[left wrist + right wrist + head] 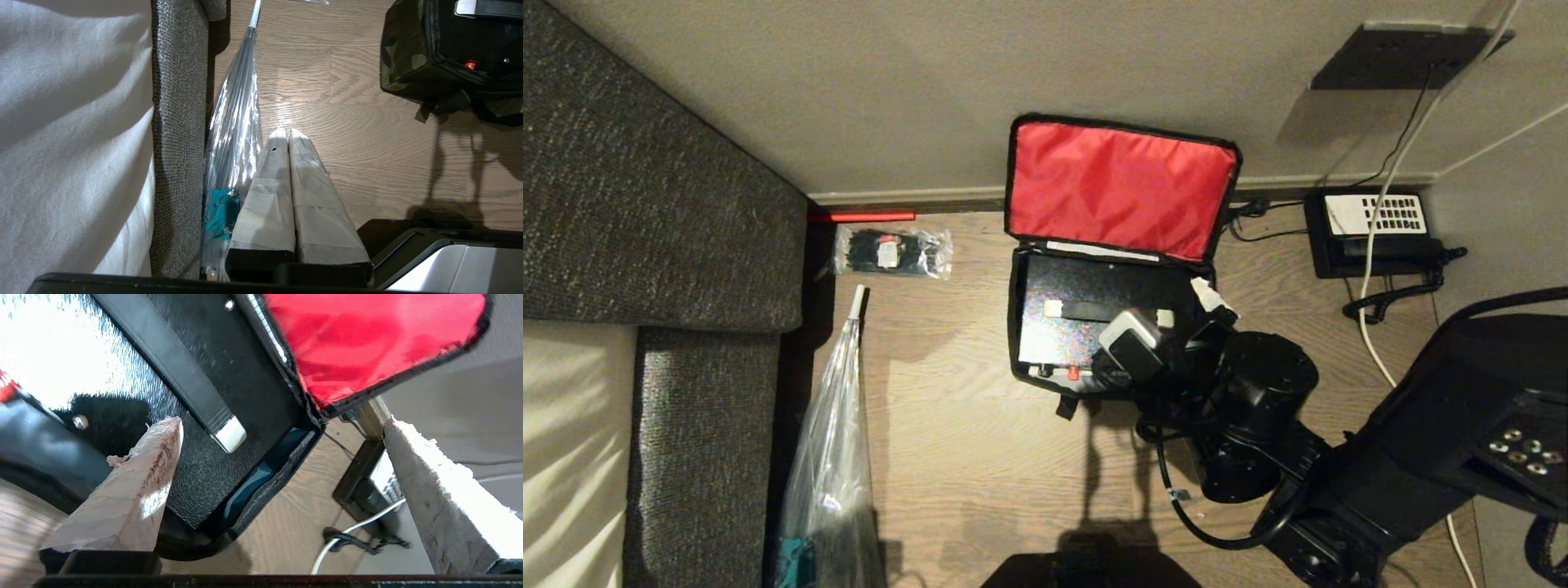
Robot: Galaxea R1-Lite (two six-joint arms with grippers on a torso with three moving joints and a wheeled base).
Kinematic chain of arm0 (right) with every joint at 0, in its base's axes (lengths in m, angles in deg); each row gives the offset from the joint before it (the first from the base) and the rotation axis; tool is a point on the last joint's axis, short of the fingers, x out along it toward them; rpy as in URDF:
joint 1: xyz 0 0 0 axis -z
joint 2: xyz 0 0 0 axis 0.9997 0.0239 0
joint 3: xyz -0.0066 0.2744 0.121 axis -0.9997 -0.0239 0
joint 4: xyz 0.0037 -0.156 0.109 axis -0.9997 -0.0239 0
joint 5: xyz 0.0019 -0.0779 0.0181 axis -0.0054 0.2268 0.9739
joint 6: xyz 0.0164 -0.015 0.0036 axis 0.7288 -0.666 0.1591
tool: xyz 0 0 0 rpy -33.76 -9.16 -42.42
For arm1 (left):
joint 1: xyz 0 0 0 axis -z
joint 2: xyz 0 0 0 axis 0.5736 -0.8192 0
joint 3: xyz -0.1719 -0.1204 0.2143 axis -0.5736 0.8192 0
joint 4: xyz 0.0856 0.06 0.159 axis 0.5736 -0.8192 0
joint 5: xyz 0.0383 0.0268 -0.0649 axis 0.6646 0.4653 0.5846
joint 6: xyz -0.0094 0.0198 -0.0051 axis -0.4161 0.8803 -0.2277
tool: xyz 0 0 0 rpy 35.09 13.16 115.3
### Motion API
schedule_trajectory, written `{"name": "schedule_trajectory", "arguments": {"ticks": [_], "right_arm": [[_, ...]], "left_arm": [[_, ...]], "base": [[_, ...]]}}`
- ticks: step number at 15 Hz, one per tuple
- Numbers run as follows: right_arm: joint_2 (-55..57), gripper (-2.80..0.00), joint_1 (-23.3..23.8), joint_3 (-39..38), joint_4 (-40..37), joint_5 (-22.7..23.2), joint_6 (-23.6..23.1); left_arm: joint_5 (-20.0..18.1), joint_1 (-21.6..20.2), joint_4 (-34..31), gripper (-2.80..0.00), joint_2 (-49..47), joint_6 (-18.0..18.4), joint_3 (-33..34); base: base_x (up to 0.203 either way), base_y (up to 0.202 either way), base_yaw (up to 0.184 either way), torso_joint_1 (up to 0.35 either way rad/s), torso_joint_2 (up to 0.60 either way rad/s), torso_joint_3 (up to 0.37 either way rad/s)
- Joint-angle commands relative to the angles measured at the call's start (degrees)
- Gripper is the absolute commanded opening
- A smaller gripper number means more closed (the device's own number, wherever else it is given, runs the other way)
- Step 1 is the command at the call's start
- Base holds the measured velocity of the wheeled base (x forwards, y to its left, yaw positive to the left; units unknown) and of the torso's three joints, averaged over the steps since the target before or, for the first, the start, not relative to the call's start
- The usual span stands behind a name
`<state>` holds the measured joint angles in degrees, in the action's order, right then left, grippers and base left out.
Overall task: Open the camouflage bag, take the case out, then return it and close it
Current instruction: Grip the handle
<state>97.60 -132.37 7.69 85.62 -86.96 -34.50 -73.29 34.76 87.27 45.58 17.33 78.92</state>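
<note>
The right arm [1258, 441] is reaching in from the near right, over the wooden floor [980, 457]. Its right hand [1176, 322] is hanging just above the right end of the case [1086, 322], and its fingers [135, 486] are spread wide apart with nothing between them. One finger is sitting over the black top of the case and the other is out past the edge of the bag [1119, 245], so it looks like the hand is getting ready to go down around the end of the case and pinch it. The case is lying flat inside the bag, with its strap and white strips facing up and a small red spot on its near side. The bag is standing open, and its red lid is leaning back against the wall [931, 98], which is keeping it out of the way. The left hand [288, 136] is parked low on the near left, pressed shut and holding nothing, pointing at the floor beside a clear wrapped umbrella [837, 457] and the grey sofa [645, 204]. Farther back on the left, a clear packet [894, 251] of black bits is lying near the wall. Far on the right, a black phone [1376, 233] is sitting with its cord curling beside it.
</note>
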Motion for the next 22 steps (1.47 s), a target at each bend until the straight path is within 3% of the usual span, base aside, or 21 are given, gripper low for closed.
{"name": "schedule_trajectory", "arguments": {"ticks": [1,7,10,14,16,19,22], "right_arm": [[2.6,0.0,-0.1,0.7,0.5,-0.4,-3.4],[3.6,0.0,-0.9,6.7,0.5,2.3,-16.0],[3.1,0.0,-0.6,10.0,0.5,2.6,-26.8],[5.5,0.0,-0.3,17.2,-4.5,0.5,-23.8],[5.7,0.0,0.0,18.0,-11.0,-2.3,-21.4],[6.6,0.0,0.9,21.5,-19.9,-3.2,-12.3],[9.2,0.0,1.4,25.4,-24.6,-3.0,-8.5]], "left_arm": [[0.0,0.0,0.0,-2.8,0.1,0.0,0.2],[0.0,0.0,0.0,-2.8,0.1,0.0,0.2],[0.0,0.0,0.0,-2.8,0.1,0.0,0.2],[0.0,0.0,0.0,-2.8,0.1,0.0,0.2],[0.0,0.0,0.0,-2.8,0.1,0.0,0.2],[0.0,0.0,0.0,-2.8,0.1,0.0,0.2],[0.0,0.0,0.0,-2.8,0.1,0.0,0.2]], "base": [[0.0,0.0,0.0,0.0,0.0,0.0],[0.0,0.0,0.0,0.0,0.0,0.0],[0.0,0.0,0.0,0.0,0.0,0.0],[0.0,0.0,0.0,0.0,0.0,0.0],[0.0,0.0,0.0,0.0,0.0,0.0],[0.0,0.0,0.0,0.0,0.0,0.0],[0.0,0.0,0.0,0.0,0.0,0.0]]}}
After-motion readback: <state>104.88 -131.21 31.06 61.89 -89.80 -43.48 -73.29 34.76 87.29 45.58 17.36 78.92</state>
